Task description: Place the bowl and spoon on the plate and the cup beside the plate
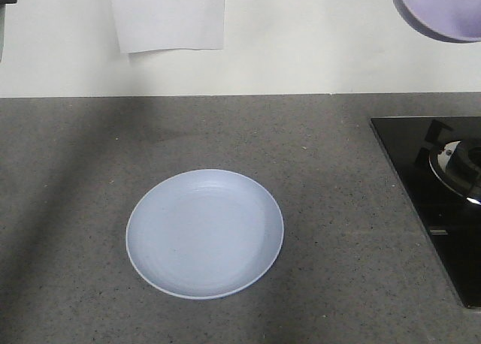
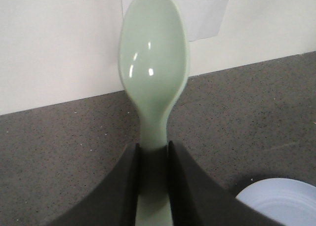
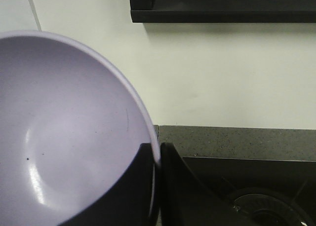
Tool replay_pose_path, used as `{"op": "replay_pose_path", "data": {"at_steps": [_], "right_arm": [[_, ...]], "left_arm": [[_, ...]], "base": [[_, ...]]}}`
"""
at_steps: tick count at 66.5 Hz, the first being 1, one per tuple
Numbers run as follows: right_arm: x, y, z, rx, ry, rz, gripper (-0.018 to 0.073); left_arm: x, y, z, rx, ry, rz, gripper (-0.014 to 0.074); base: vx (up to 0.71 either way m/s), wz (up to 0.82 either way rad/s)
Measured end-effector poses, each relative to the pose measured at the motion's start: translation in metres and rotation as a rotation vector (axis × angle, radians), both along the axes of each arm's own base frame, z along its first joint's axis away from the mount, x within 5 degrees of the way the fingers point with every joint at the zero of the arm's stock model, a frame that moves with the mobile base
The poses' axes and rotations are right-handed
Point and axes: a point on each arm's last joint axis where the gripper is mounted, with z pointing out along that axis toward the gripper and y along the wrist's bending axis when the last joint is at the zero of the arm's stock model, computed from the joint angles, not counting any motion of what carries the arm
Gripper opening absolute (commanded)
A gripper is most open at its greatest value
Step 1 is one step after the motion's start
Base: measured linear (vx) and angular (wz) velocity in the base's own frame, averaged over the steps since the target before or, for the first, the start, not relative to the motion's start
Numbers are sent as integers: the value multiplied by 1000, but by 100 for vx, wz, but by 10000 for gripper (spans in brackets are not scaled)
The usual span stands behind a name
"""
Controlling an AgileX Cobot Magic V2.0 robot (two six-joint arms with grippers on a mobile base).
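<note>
**Status: no placement completed.**

1. The plate [image 1: 204,233] lies flat on the grey countertop [image 1: 68,284]. Its surface is bare; nothing rests on it or touches it.
2. The right gripper [image 3: 157,149] is clamped on the bowl [image 3: 64,137], with one finger inside the rim and one outside. The bowl hangs in the air, above and to the right rear of the plate, well apart from it, with its opening tilted toward the wrist camera.
3. The left gripper [image 2: 154,147] is clamped on the handle of the spoon [image 2: 154,73]. The spoon's scoop end points away from the wrist. The plate's rim shows at the lower right of the left wrist view, so the spoon is held off to the left of the plate and above the counter.
4. The cup is not visible in any view, so its position relative to the plate cannot be told.

**Remaining, as judged:** set the bowl on the plate, lay the spoon on the plate, and stand the cup beside the plate. Both pickups appear done, but every placement is outstanding.
</note>
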Motion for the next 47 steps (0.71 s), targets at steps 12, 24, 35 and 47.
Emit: {"op": "replay_pose_path", "data": {"at_steps": [12,24,35,47], "right_arm": [[0,0,0,0,0,0,-11],[0,0,0,0,0,0,-11],[0,0,0,0,0,0,-11],[0,0,0,0,0,0,-11]], "left_arm": [[0,0,0,0,0,0,-6],[0,0,0,0,0,0,-6],[0,0,0,0,0,0,-6],[0,0,0,0,0,0,-6]], "base": [[0,0],[0,0],[0,0],[0,0]]}}
